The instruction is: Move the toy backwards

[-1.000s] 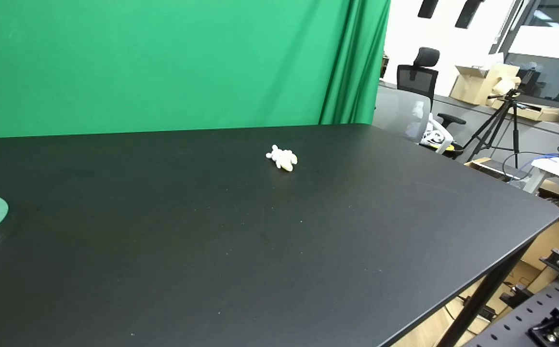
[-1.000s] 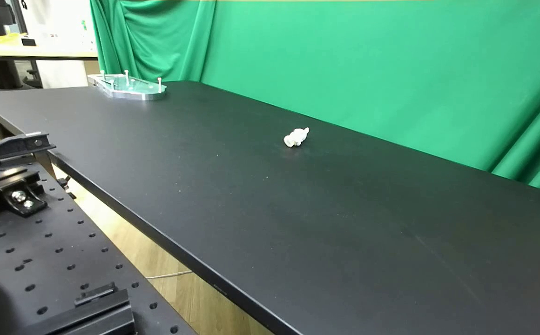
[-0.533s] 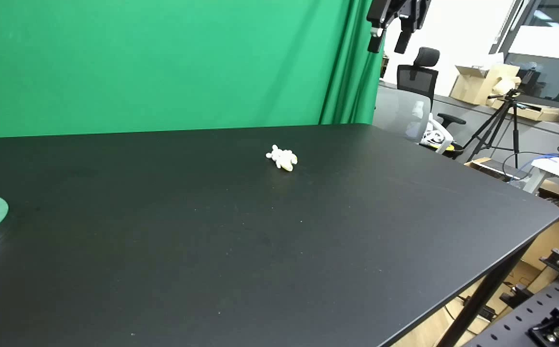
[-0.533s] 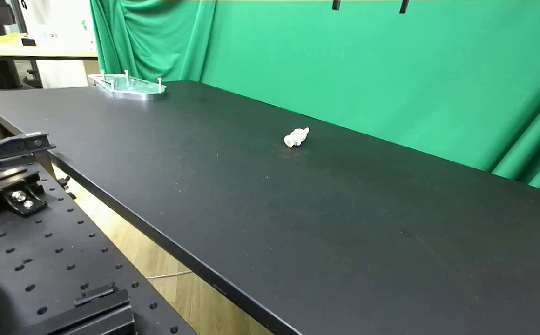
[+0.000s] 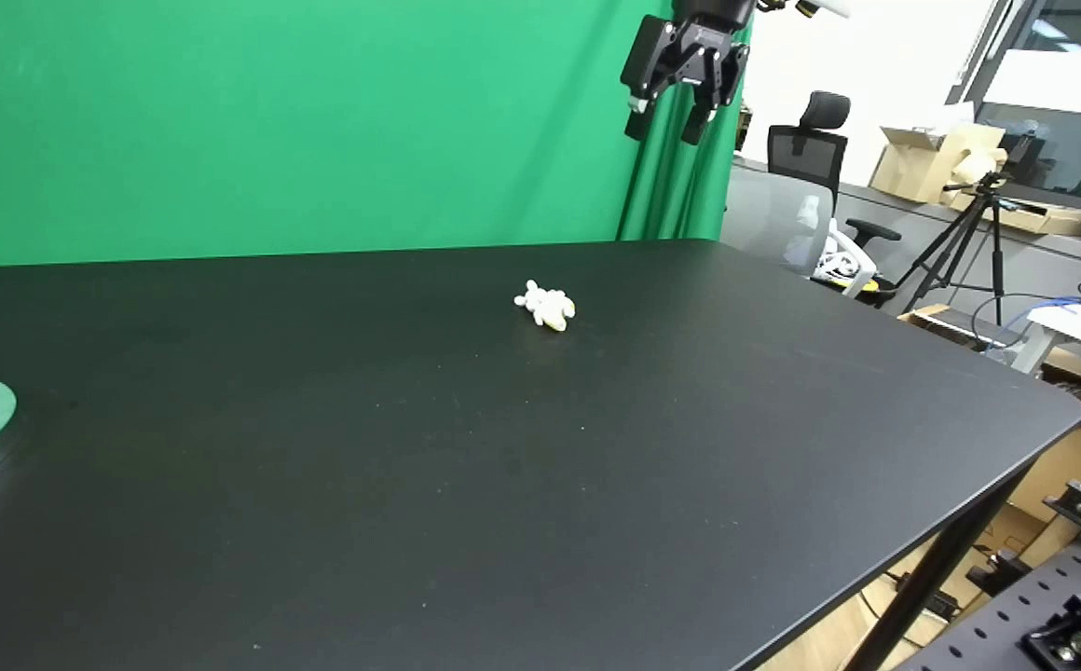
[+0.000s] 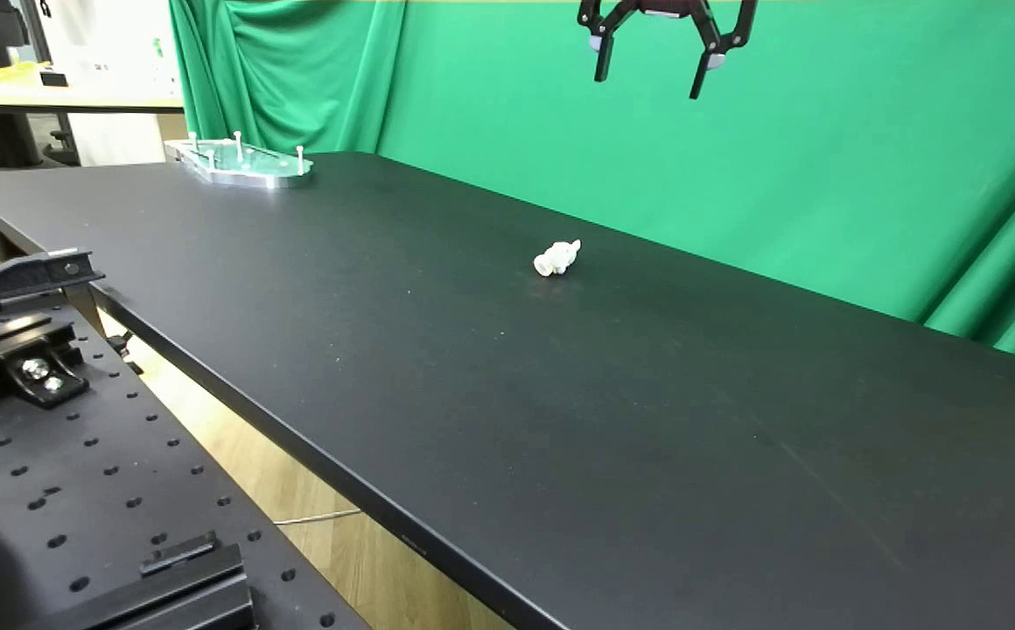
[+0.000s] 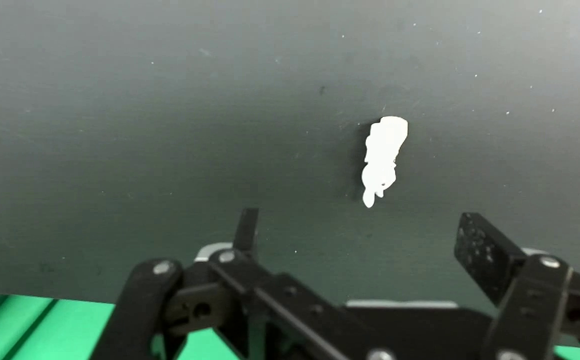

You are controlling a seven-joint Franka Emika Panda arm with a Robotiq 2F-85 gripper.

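On the matte black counter (image 5: 466, 485), near the edge that runs along the bright green cloth curtain (image 5: 317, 121), I see the small white toy figure (image 5: 546, 306) lying, stubby bits poking out of it. Higher up hang my black jointed fingers (image 7: 487, 255) — spread wide apart, tips aimed downward, well apart from the toy. Both exterior views put them in front of the curtain. Through the wrist view I look down on the toy: it lies beyond the tips, and side to side it falls between them, its slim ear-like bits on the end nearer the fingers. At the far end of the counter, in an exterior view, lies a see-through angular plate (image 6: 245, 179) with upright pale pegs (image 6: 300, 162). Beside the counter is a dark grey plate (image 6: 149, 477) dotted with round holes, and pale wood flooring (image 6: 302, 477) shows between — while past the curtain's end, in an exterior view, I make out a black mesh office chair (image 5: 806, 154).
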